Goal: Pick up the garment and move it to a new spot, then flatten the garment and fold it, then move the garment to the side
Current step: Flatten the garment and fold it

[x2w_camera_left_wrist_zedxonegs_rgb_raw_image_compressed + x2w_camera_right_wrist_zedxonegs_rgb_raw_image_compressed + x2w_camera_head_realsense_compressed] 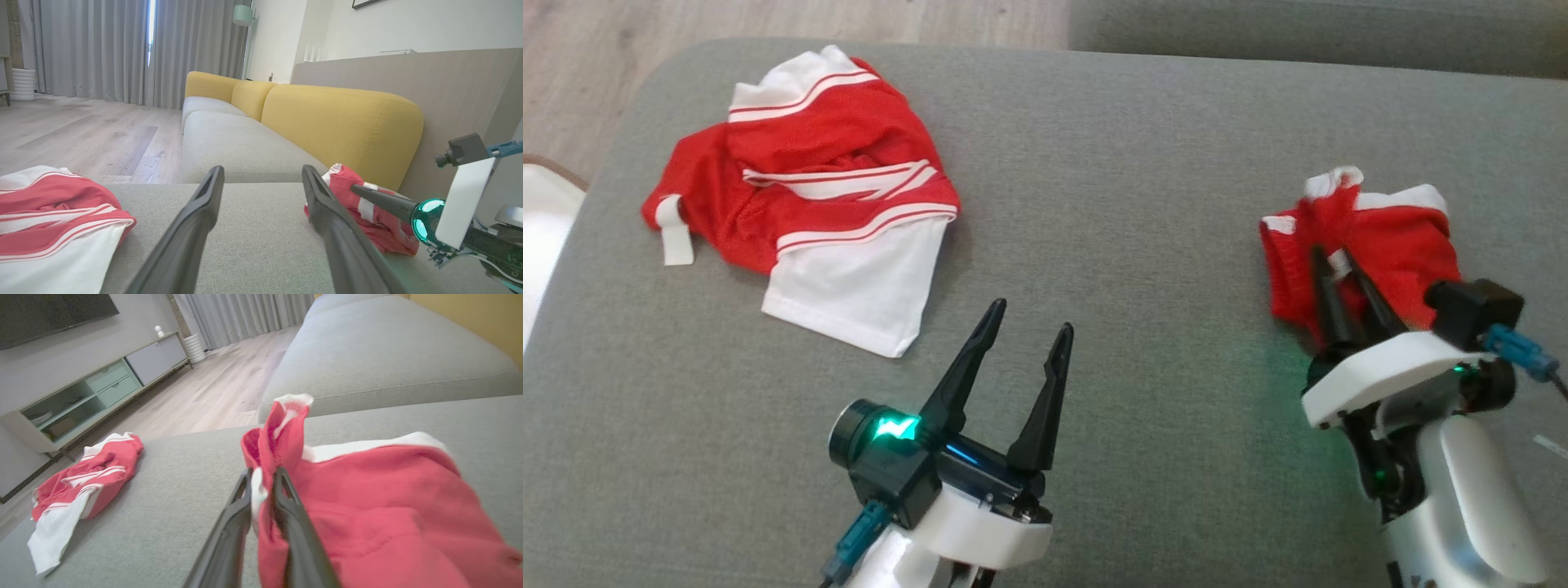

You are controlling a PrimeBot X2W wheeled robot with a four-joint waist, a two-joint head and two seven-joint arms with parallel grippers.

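Your R gripper (1330,253) pinches a fold of the crumpled red garment (1401,245), white trim. L gripper (1032,316) jaws apart; striped red/white jersey (833,147) lies well left of them.

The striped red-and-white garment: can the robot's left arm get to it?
Probably yes: the left tool is open and empty, and bare grey cushion lies between it and the striped garment.

Soft, even daylight fills all three pictures, with faint shadows. In the left wrist view a slit between the curtains (150,32) glares white. A green glow tints the grey sofa (1262,380) in the head view. The red garment (367,506) and the right gripper's (262,473) fingers (228,537) are blurred close to the lens; straight lines bow at the wrist views' edges
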